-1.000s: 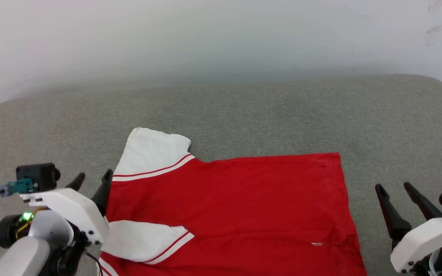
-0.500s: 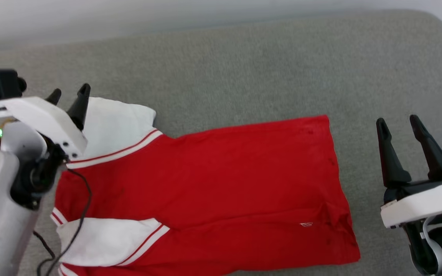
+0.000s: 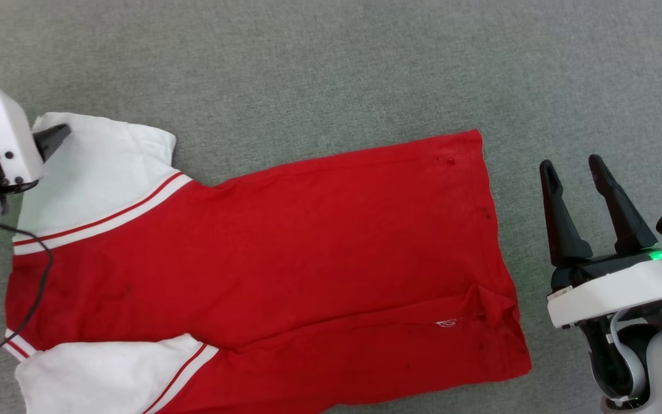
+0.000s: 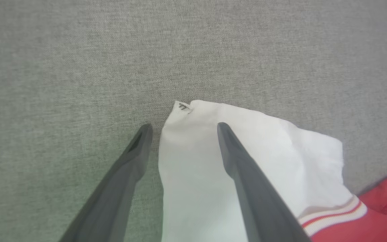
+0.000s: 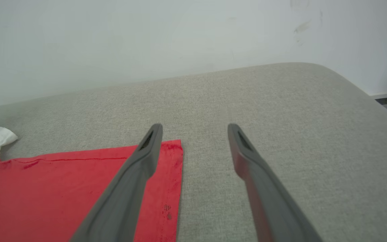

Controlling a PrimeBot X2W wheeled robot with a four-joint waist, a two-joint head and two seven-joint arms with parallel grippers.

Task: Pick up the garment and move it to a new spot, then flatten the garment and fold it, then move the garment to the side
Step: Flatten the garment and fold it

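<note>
1 garment (image 3: pixel 308 241): red jersey T-shirt, white short sleeves, red-white stripe trim; spread flat, plain red face up, on the grey fabric-covered worktop (image 3: pixel 337 69); it lies between the 2 claws, collar end toward the left one, hem end toward the right one

2 white sleeves counted; far sleeve (image 3: pixel 95 167) is right at the left claw; near sleeve (image 3: pixel 107 374) lies folded in over the red body, closer to the robot than that claw

left claw (image 4: pixel 184 127): jaws wide apart, gripping nothing; its 2 dark fingers (image 4: pixel 247 185) straddle the outer edge of the far sleeve in the left wrist view; one finger over white cloth, the other over bare grey worktop; sleeve corner sits just ahead of the gap between the tips; can't tell if the tips touch the cloth

right claw (image 3: pixel 571 163): also spread wide, empty; garment hem just to its left, a strip of bare worktop between them in the head view; in the right wrist view its left finger crosses the far hem corner, its right finger is over bare grey

1 small white mark (image 3: pixel 446 323) on the red near the hem, on the right claw's side, with a wrinkle beside it; 1 thin black cable (image 3: pixel 47 270) trails from the left arm across the garment's shoulder; 1 white wall (image 5: pixel 113 43) beyond the worktop, ahead of the right claw
</note>
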